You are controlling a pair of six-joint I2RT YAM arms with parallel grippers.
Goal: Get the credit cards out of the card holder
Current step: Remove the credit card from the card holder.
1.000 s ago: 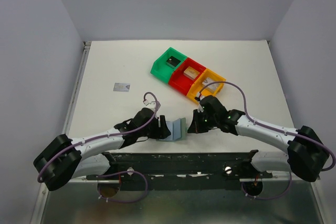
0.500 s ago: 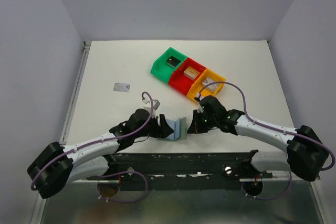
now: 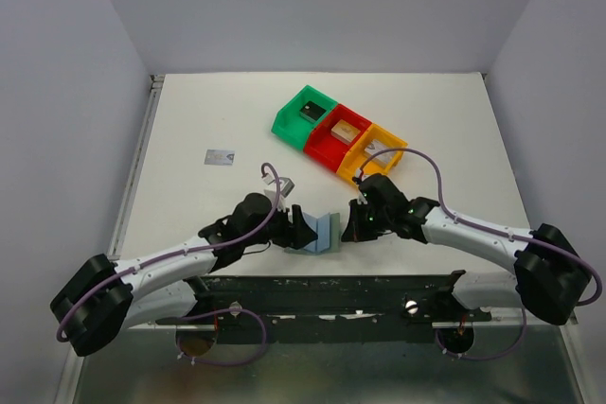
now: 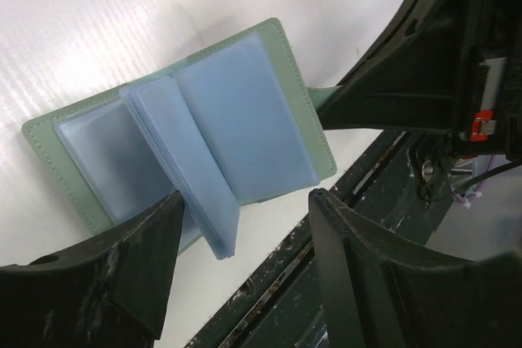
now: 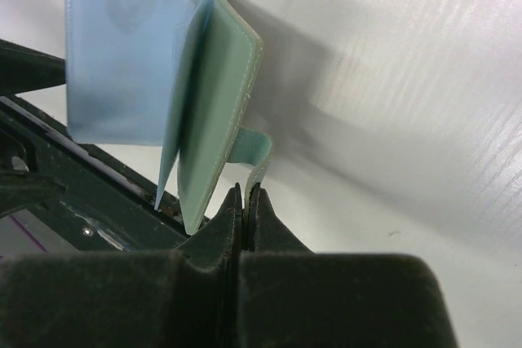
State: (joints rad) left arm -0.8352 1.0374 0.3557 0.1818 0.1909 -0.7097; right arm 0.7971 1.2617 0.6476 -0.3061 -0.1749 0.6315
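The card holder (image 3: 320,232) stands open near the table's front edge, a pale green cover with blue plastic sleeves (image 4: 245,120). My right gripper (image 5: 247,189) is shut on the holder's green closing tab (image 5: 259,155) and keeps the right panel (image 5: 216,112) raised. My left gripper (image 4: 245,195) is open, its fingers on either side of the sleeves' lower edge, at the holder's left side (image 3: 295,231). A silver-grey card (image 3: 220,156) lies on the table to the left. A black card (image 3: 311,111) is in the green bin and a tan card (image 3: 341,131) in the red bin.
Green (image 3: 287,120), red (image 3: 322,147) and orange (image 3: 383,153) bins stand in a diagonal row behind the holder. The black frame rail (image 3: 331,283) runs along the table's front edge just below the holder. White walls close the table's sides.
My left arm has risen a little and turned, its open gripper staying at the holder's sleeves. The right gripper has stayed shut on the tab.
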